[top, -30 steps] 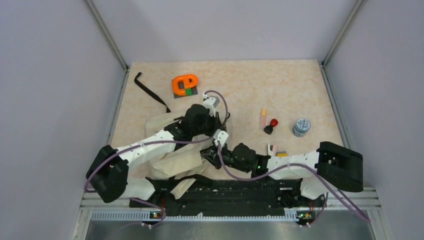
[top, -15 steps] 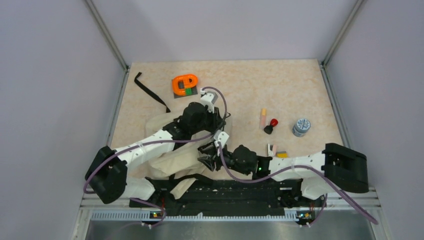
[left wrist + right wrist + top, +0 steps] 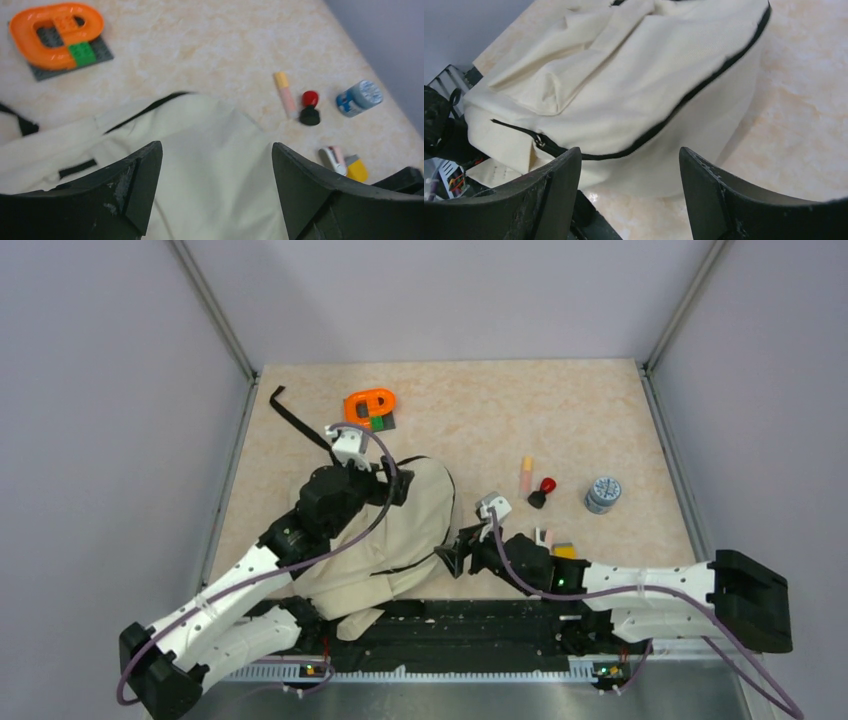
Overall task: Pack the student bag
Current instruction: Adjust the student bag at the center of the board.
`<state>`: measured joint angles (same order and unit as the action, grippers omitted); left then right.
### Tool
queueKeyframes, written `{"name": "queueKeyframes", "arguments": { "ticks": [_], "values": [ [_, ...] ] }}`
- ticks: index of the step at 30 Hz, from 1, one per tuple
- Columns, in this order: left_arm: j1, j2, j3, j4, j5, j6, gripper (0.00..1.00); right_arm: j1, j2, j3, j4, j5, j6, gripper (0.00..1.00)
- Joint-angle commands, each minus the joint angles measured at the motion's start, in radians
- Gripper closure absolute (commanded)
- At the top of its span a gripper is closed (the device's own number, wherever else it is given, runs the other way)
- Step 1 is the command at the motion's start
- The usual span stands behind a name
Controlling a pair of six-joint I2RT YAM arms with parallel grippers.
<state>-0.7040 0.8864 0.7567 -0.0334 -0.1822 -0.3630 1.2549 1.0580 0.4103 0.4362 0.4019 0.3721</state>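
in the left wrist view the left fingers (image 3: 215,148) stand wide apart with nothing between them, hanging over the pale fabric of the student bag (image 3: 200,165), whose black zipper line curves along its far edge. past the bag, on the beige surface (image 3: 210,45), an orange ring piece (image 3: 55,22) sits on a grey brick plate (image 3: 75,57) with a green brick on it. off to the right lie a peach tube (image 3: 285,92), a red and black knob (image 3: 310,107), a blue and white tub (image 3: 359,98), a small white and pink item (image 3: 332,156) and a yellow piece (image 3: 356,170) touching it. in the right wrist view the right fingers (image 3: 629,152) are also spread, gripping nothing, pointed at the bag's rounded side. a black zipper line runs across the fabric there, and a zipper pull (image 3: 540,141) shows low on the left. in the top external view the bag lies on the near left part of the surface, partly under the left arm, its near end against the rail at the arm bases. the right fingers sit just beside its right edge. a black strap (image 3: 300,425) trails from the bag toward the far left corner, and the small items lie well apart from the bag, on the right.
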Motion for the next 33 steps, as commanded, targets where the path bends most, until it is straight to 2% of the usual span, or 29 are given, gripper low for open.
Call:
{"name": "queueKeyframes", "arguments": {
  "ticks": [1, 8, 13, 15, 17, 20, 21, 25, 29, 33],
  "values": [
    [0.014, -0.067, -0.093, -0.224, -0.105, -0.047, 0.14, -0.017, -0.018, -0.04, 0.0, 0.049, 0.186, 0.29],
    [0.031, -0.171, -0.214, -0.304, -0.118, -0.141, 0.12, -0.017, 0.036, -0.057, 0.091, 0.024, 0.263, 0.29],
    [0.035, -0.224, -0.243, -0.301, -0.123, -0.176, 0.12, -0.017, 0.09, -0.03, 0.153, 0.006, 0.25, 0.29],
    [0.037, -0.23, -0.244, -0.3, -0.125, -0.18, 0.12, -0.021, 0.133, -0.004, 0.157, 0.012, 0.242, 0.32],
    [0.036, -0.228, -0.24, -0.303, -0.123, -0.18, 0.12, -0.035, 0.178, 0.02, 0.158, 0.006, 0.238, 0.5],
    [0.037, -0.216, -0.218, -0.323, -0.112, -0.183, 0.12, -0.083, 0.219, 0.068, 0.132, -0.01, 0.2, 0.91],
    [0.037, -0.216, -0.21, -0.33, -0.102, -0.183, 0.12, -0.106, 0.224, 0.087, 0.115, -0.003, 0.176, 0.99],
    [0.037, -0.222, -0.178, -0.352, -0.066, -0.179, 0.12, -0.278, 0.258, 0.21, 0.014, -0.066, 0.045, 1.0],
    [0.037, -0.239, -0.166, -0.387, -0.043, -0.179, 0.12, -0.463, 0.354, 0.342, 0.008, -0.201, -0.058, 1.0],
    [0.037, -0.268, -0.176, -0.432, -0.027, -0.196, 0.11, -0.554, 0.503, 0.528, -0.057, -0.268, -0.145, 1.0]
  ]
}}
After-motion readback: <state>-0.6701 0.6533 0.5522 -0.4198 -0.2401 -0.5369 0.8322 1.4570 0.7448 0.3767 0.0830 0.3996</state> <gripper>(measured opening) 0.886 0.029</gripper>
